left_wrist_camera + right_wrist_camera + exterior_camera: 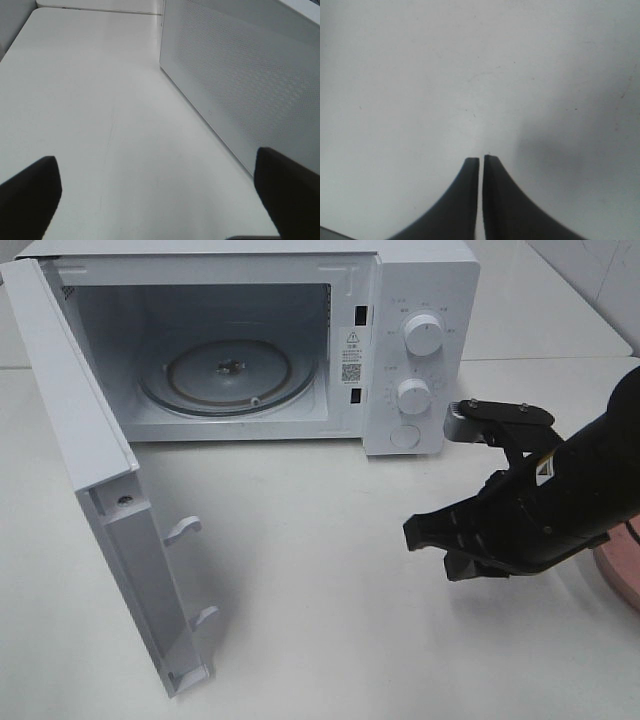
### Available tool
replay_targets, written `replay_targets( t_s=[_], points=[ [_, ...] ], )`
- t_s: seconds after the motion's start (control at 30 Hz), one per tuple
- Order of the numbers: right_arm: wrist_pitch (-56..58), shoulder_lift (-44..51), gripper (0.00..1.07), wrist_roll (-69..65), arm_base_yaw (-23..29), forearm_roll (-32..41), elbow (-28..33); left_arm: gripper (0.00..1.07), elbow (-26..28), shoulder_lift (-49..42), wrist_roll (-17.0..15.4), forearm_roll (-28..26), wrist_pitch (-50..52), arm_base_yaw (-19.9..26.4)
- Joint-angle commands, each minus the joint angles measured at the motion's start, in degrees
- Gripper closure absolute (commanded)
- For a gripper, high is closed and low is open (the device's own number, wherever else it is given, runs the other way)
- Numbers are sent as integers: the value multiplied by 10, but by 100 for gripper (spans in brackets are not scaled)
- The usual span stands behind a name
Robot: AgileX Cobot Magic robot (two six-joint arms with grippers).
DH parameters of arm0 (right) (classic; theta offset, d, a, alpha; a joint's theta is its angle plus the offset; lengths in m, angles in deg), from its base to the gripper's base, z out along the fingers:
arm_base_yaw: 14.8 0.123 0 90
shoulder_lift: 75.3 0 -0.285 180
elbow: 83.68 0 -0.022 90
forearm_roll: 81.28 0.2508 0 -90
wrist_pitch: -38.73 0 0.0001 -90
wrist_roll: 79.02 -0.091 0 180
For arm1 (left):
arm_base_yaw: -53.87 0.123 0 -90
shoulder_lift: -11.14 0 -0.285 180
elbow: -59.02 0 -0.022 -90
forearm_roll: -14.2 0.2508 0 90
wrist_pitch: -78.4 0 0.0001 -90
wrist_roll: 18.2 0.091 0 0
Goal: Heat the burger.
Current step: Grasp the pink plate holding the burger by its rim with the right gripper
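Note:
The burger is out of view in all three frames. In the high view my right gripper [414, 531] hovers over the white table in front of the microwave's control panel, to the right of the open cavity. The right wrist view shows the right gripper [481, 159] shut, its dark fingers [500, 200] nearly touching with nothing between them. My left gripper [155, 157] appears only in the left wrist view, open wide and empty. It is well above the table beside a white perforated wall [250, 85] of the microwave.
The white microwave [425, 290] stands at the back with its door [95, 470] swung wide to the left and an empty glass turntable [228, 375] inside. Part of a pink plate [622, 580] shows at the right edge, behind my right arm.

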Motion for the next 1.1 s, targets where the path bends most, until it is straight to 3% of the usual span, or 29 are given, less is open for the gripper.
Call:
replay_targets(
  t_s=[0.03,0.23,0.4,0.7,0.77,0.87,0.93,0.97,1.03,1.1],
  points=[
    [43,21,101,29,-3,-39,1,4,-1,-10,1,-2,9,-1],
    [124,68,99,37,-3,-56,1,4,-1,-10,1,-2,9,-1],
    [215,104,96,52,-56,-77,1,4,-1,-10,1,-2,9,-1],
    [260,141,83,52,-115,-109,1,4,-1,-10,1,-2,9,-1],
    [269,155,65,52,-150,-130,1,4,-1,-10,1,-2,9,-1],
    [272,156,58,52,-158,-136,1,4,-1,-10,1,-2,9,-1],
    [274,158,30,53,-177,-160,1,4,-1,-10,1,-2,9,-1],
    [274,158,30,53,-177,-160,1,4,-1,-10,1,-2,9,-1],
    [273,158,16,59,-195,-163,1,4,-1,-10,1,-2,9,-1],
    [273,158,14,62,-202,-163,1,4,-1,-10,1,-2,9,-1]
  ],
)
